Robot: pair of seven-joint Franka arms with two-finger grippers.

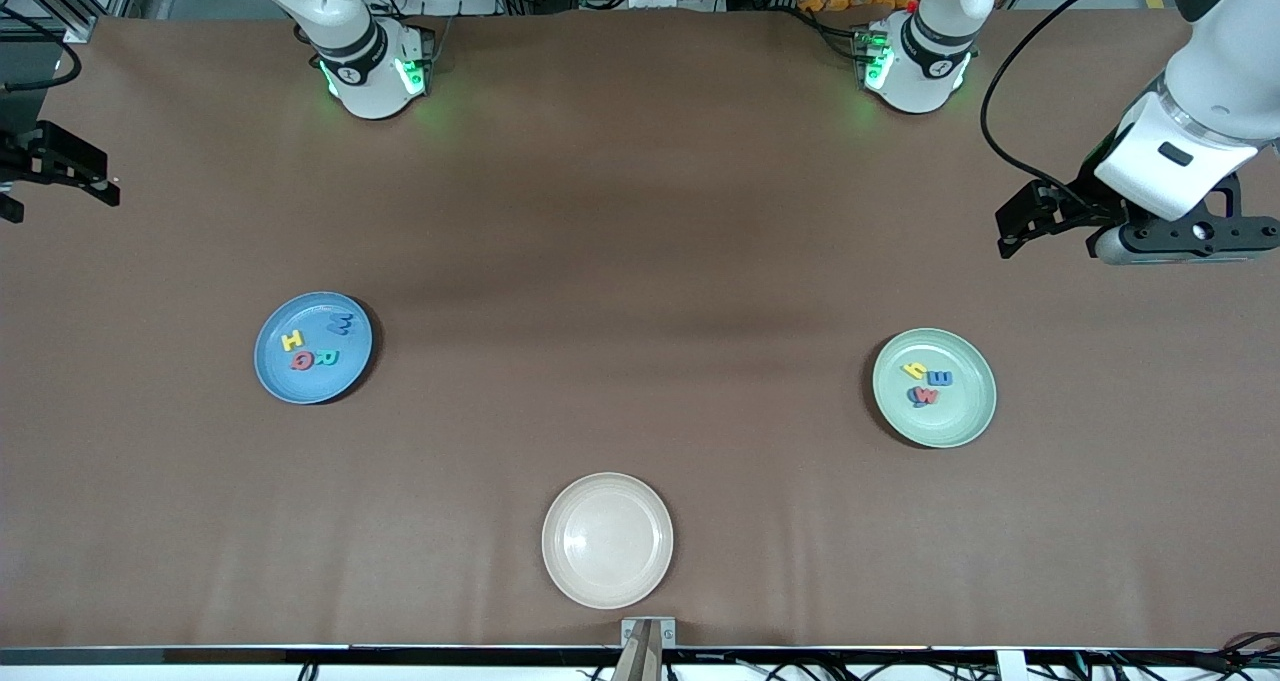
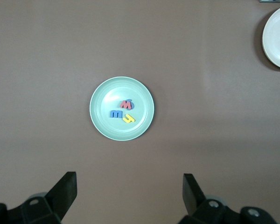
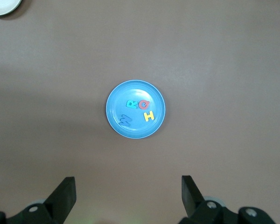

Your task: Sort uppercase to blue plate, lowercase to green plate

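Left tool (image 2: 126, 196) and right tool (image 3: 126, 198) — both spread wide, empty, raised above the table (image 1: 640, 211).

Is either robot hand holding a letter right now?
No. The left hand and right hand are both open and empty, up over bare table.

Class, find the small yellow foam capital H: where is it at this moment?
The yellow foam capital H lies in the round sky-blue plate toward the right arm's end of the table, beside the red foam Q.
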